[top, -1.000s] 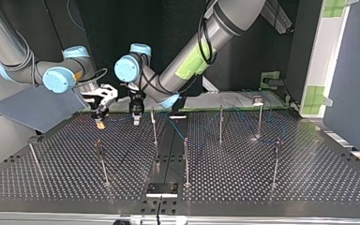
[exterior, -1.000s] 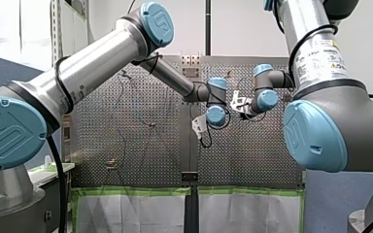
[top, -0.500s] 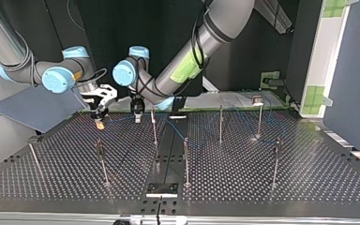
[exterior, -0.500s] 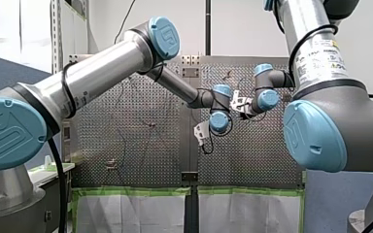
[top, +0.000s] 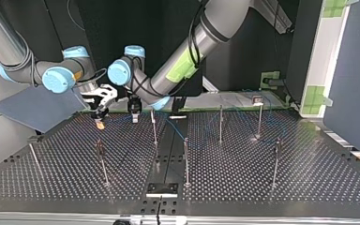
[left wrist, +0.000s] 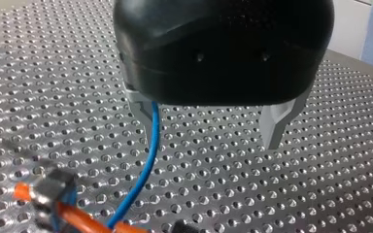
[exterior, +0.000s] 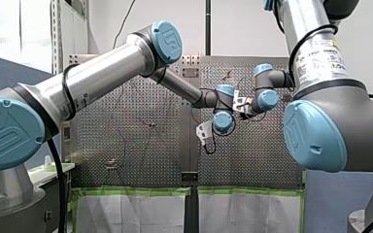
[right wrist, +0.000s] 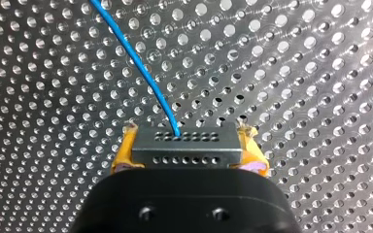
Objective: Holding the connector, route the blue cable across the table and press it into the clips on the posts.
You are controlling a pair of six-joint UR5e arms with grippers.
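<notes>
in the top view, thin posts (top: 186, 161) stand nearest on the perforated table (top: 262, 187). beyond them, near the far edge, my right gripper (right wrist: 188, 141) is clamped on the grey connector (right wrist: 184, 154), with a yellow pad at each end. the blue cable (right wrist: 141, 68) leaves the connector and runs just beside one finger of my left gripper (left wrist: 211, 126), whose metal fingers stand apart.

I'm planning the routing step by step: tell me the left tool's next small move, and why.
Probably shut the left tool on the blue cable. It stands open with the cable running beside one finger, while the right tool clamps the connector; a second grip would let it guide the cable toward the posts.
</notes>
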